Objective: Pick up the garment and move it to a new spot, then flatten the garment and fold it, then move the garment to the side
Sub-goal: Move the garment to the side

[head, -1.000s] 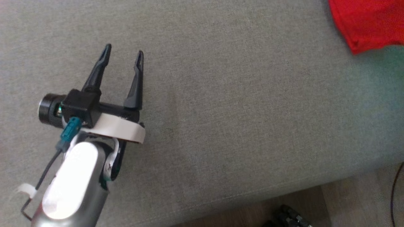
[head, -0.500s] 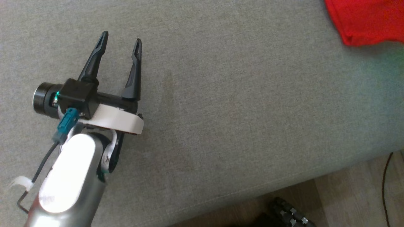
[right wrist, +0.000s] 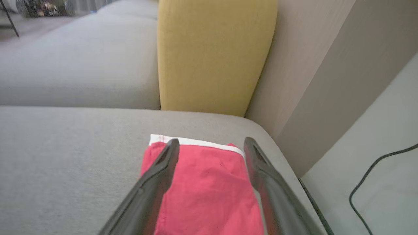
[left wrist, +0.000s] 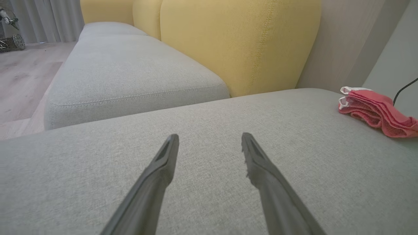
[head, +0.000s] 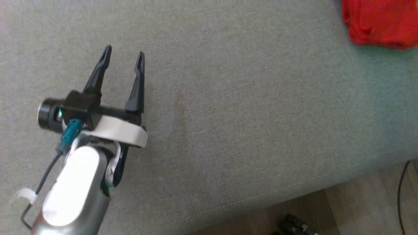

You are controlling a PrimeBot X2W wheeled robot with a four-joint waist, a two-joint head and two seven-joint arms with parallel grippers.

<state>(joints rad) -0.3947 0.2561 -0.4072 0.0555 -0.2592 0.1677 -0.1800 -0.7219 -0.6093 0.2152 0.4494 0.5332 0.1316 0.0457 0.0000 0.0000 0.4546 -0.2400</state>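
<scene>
The garment (head: 380,21) is a red folded cloth with a white edge, lying at the far right of the grey sofa seat (head: 235,107). The left wrist view shows the garment (left wrist: 378,111) off to the right, and the right wrist view has the garment (right wrist: 205,186) directly below. My right gripper (right wrist: 211,143) hovers over it, open, its two fingers spread apart with the cloth showing between them and nothing gripped. My left gripper (head: 124,54) is open and empty above the seat's left part, far from the garment.
Yellow back cushions (left wrist: 235,42) stand behind the seat, and a second grey seat (left wrist: 130,75) lies beyond. The seat's front edge drops to a wooden floor (head: 359,209). A black cable (right wrist: 375,176) runs along the pale wall right of the sofa.
The head view has shifted a little. About the same amount of the garment's folded bundle shows at the top right now. The left gripper keeps the same open stance over the seat.
</scene>
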